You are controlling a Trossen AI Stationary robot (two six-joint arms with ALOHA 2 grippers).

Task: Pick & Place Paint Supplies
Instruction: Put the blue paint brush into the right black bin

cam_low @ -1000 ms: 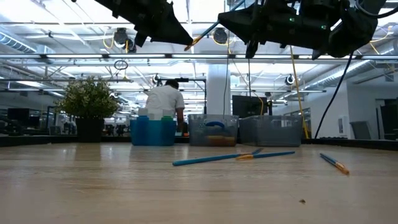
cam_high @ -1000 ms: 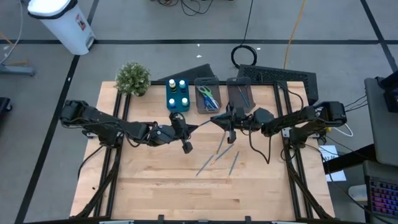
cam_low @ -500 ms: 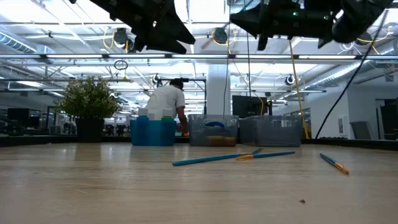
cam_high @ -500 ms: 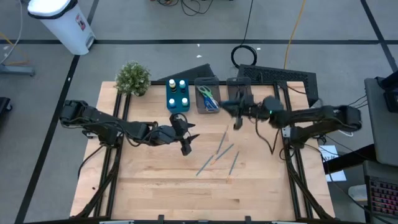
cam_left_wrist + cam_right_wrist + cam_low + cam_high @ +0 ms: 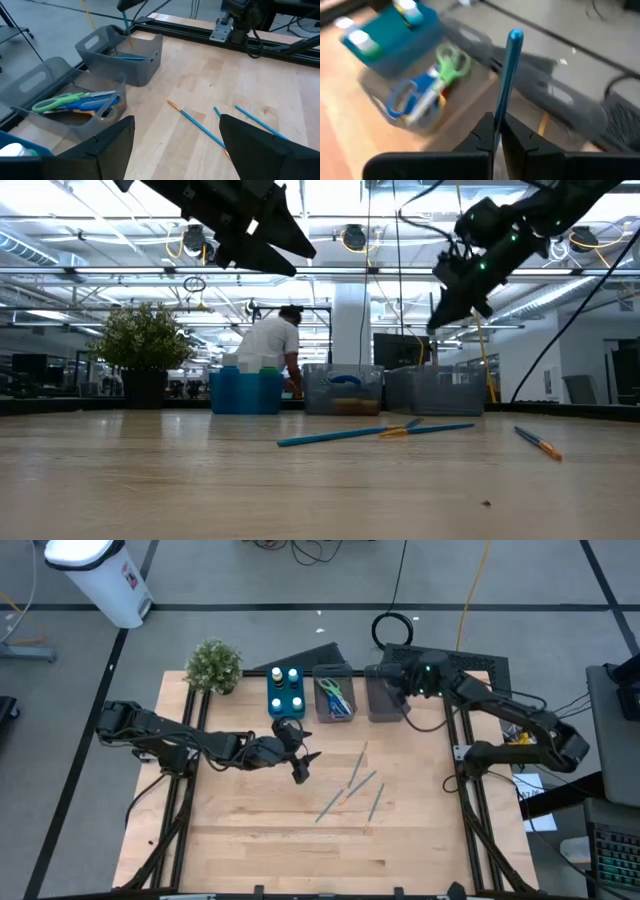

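My right gripper (image 5: 388, 674) (image 5: 496, 122) is shut on a thin blue brush (image 5: 508, 70) above the far-right grey bin (image 5: 385, 698), which holds another brush (image 5: 131, 57). My left gripper (image 5: 306, 760) (image 5: 175, 150) hovers open over the middle of the table with nothing between its fingers. Four brushes (image 5: 357, 768) (image 5: 331, 803) (image 5: 377, 800) lie flat on the wood. The middle grey bin (image 5: 333, 697) holds scissors (image 5: 75, 101). The blue bin (image 5: 285, 695) holds small capped bottles. My right gripper pinches the brush's blue handle (image 5: 501, 107) between its two fingertips. The fingers come slanting down from the table's right side. The brush sticks out beyond them, lifted clear, and slopes down with its orange end (image 5: 131, 44) at the grey bin's opening.
A small potted plant (image 5: 213, 666) stands at the far left corner beside the blue bin. The near half of the table (image 5: 300, 850) is bare wood. A person (image 5: 268, 345) stands in the room beyond the bins.
My left gripper has opened and let go of the brush it held up to my right gripper. My right gripper, shut on that brush, has swung from the table's middle toward the far edge over the far-right grey bin, tipping down from pointing about level to a slant.
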